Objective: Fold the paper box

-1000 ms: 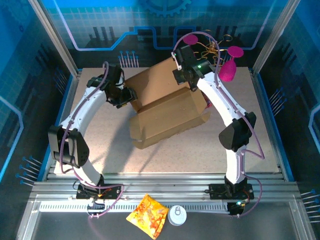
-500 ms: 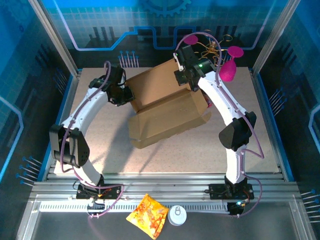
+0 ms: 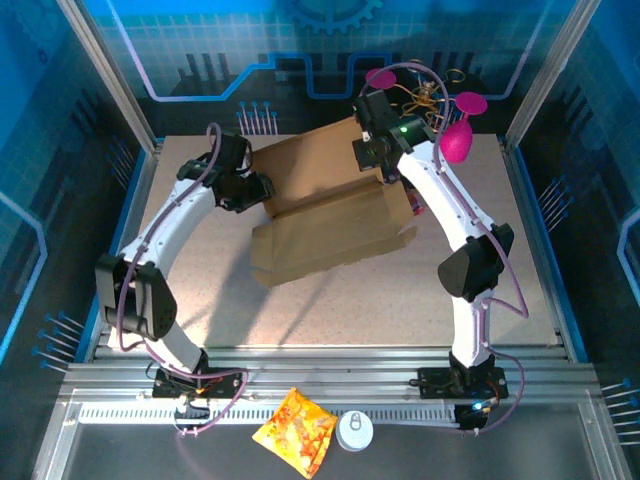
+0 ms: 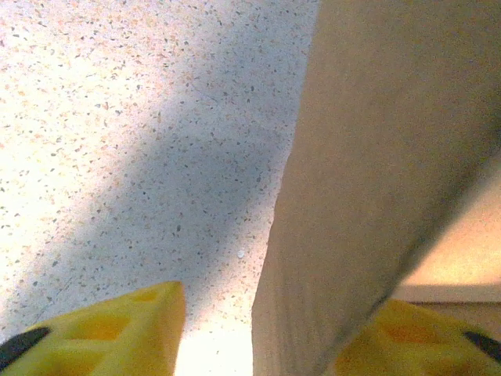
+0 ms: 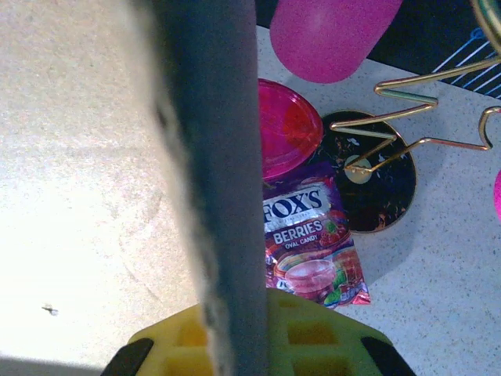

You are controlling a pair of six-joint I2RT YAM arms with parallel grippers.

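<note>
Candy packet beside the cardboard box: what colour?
Purple, with white FOX'S Berries lettering; the glossy candy packet shows best in the right wrist view.

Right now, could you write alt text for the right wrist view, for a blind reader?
A wall of the paper box stands edge-on, pinched between the right arm's yellow fingers at the bottom. To its right, on the speckled table, lie a purple Fox's Berries candy packet, a pink disc and a gold wire stand.
</note>
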